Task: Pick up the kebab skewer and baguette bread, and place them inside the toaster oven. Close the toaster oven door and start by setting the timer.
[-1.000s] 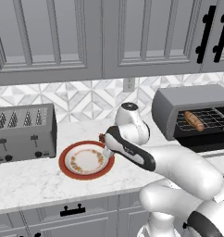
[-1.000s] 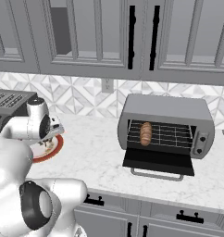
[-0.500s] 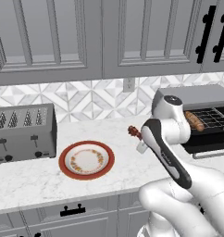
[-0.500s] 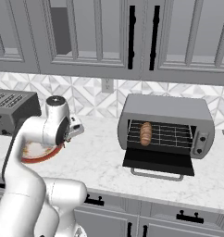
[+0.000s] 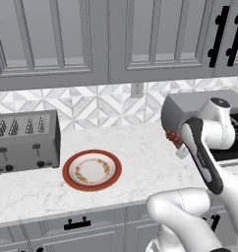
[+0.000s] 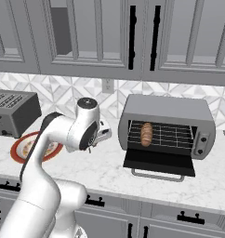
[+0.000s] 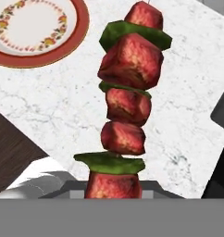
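In the hand view the kebab skewer [image 7: 127, 104], red meat chunks with green pieces between, rises from between my fingers. My gripper [image 5: 176, 143] is shut on it and holds it above the counter, just left of the toaster oven [image 6: 168, 111]. The skewer [image 5: 172, 138] shows as a small red bit at the hand. The toaster oven door [image 6: 158, 162] lies open and flat in front. On the wire rack inside, at the left, lies the baguette bread [image 6: 146, 134]. The fingertips are hidden behind the skewer's lowest chunk.
A red-rimmed plate [image 5: 68, 171] sits bare on the marble counter to the left. A slotted silver toaster [image 5: 25, 140] stands further left against the wall. Upper cabinets hang above. The oven's knobs [image 6: 201, 142] are on its right side.
The arm has swung right from above the plate to beside the toaster oven, carrying the skewer. The plate is now uncovered.
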Motion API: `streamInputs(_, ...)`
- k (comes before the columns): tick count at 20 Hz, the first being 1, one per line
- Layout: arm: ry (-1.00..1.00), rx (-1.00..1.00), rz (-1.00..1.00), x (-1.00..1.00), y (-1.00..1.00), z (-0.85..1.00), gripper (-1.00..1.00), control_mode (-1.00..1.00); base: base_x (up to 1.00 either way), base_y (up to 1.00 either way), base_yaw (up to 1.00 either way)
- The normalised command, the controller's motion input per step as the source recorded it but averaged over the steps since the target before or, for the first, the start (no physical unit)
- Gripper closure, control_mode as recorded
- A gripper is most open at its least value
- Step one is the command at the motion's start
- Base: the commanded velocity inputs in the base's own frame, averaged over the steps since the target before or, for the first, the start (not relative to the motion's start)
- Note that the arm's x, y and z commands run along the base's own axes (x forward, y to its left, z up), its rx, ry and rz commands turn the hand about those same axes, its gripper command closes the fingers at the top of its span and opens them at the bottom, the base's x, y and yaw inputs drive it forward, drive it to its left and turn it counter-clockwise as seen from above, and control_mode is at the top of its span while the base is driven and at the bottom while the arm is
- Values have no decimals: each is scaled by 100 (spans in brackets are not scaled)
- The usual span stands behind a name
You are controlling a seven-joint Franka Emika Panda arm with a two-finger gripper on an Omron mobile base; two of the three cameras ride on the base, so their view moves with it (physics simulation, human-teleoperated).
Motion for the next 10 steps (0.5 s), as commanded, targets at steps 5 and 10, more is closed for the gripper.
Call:
streamInputs(5,15,0,-8,4,-100,12,100,-100,0,0,0)
streamInputs(10,5,0,-7,7,-100,3,100,-100,0,0,0)
